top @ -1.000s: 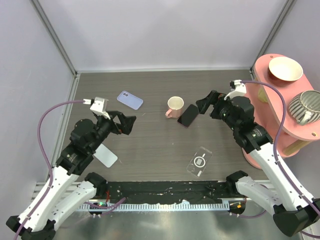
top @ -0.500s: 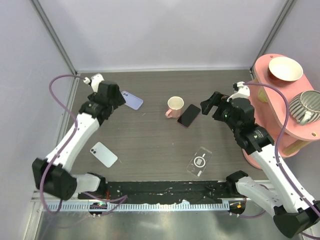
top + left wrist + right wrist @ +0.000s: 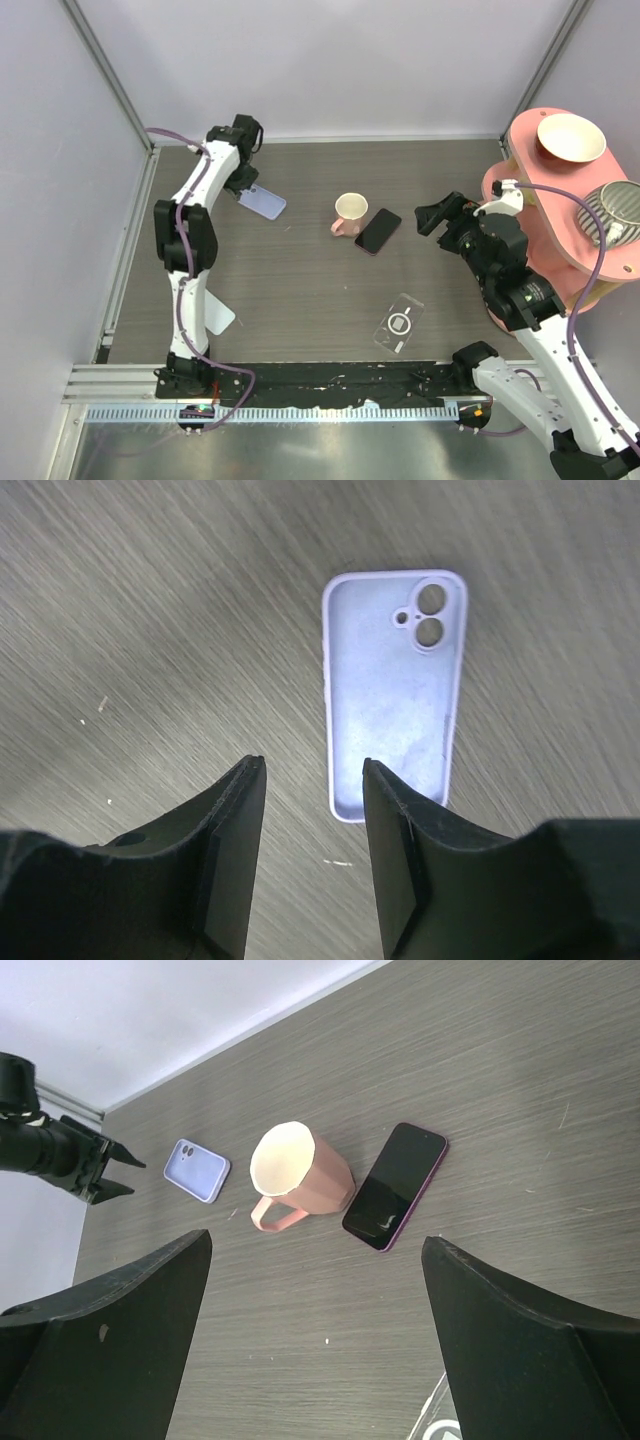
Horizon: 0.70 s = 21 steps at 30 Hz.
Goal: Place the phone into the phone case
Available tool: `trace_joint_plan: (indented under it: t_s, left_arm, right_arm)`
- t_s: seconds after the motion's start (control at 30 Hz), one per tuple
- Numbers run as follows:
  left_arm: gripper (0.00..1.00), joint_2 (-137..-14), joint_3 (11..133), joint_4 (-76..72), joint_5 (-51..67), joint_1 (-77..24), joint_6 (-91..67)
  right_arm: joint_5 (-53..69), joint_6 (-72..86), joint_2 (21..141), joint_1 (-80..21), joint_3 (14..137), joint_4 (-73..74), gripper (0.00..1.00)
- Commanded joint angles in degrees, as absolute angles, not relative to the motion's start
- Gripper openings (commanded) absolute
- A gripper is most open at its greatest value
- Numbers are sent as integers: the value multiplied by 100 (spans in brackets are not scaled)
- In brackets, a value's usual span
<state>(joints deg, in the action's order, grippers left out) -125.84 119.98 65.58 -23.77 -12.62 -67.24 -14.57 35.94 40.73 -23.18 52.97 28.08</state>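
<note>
Your left wrist camera is giving you what the overhead view is not: the lavender silicone phone case (image 3: 395, 695) is lying hollow side up with its camera cut-outs at the far end. Its near end is showing in the gap of the left gripper (image 3: 310, 770), close to the right-hand finger. Those fingers are standing apart and holding nothing, though this view is not telling you how high they are above the case. The right wrist camera is showing that same left gripper (image 3: 105, 1172) spread open just beside the case (image 3: 197, 1170), with bare table between them. From overhead you are seeing the left arm stretched to the back-left corner, with the left gripper (image 3: 243, 183) next to the case (image 3: 262, 202). The right gripper (image 3: 437, 215) is hanging over the table with its fingers wide apart and empty. The dark glossy phone with a purple edge (image 3: 378, 231) is lying flat, screen up, between that gripper and the pink ceramic mug (image 3: 349, 213), just beside the mug and well apart from the lavender case. A transparent plastic case with a ring mark (image 3: 398, 323) is lying near the front edge, and a white phone (image 3: 220, 318) is sitting partly hidden behind the left arm. A pink two-tier stand (image 3: 530, 190) at the right is carrying a cream bowl (image 3: 570, 137) and a grey ribbed cup (image 3: 612, 215).
</note>
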Motion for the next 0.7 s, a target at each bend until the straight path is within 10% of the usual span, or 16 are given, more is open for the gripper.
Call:
trace_joint_plan:
  t_s: [0.0,0.67]
  left_arm:
    - [48,-12946,12507,7392,-2610,-1257,-7347]
    - [52,-13210,11725,5758,-2356,-1266,-7357]
  right_arm:
    - [-1371,3586,4008,-2329,5291,2760,92]
    - [-1160,3428,3823,-2329,5098,2488,89]
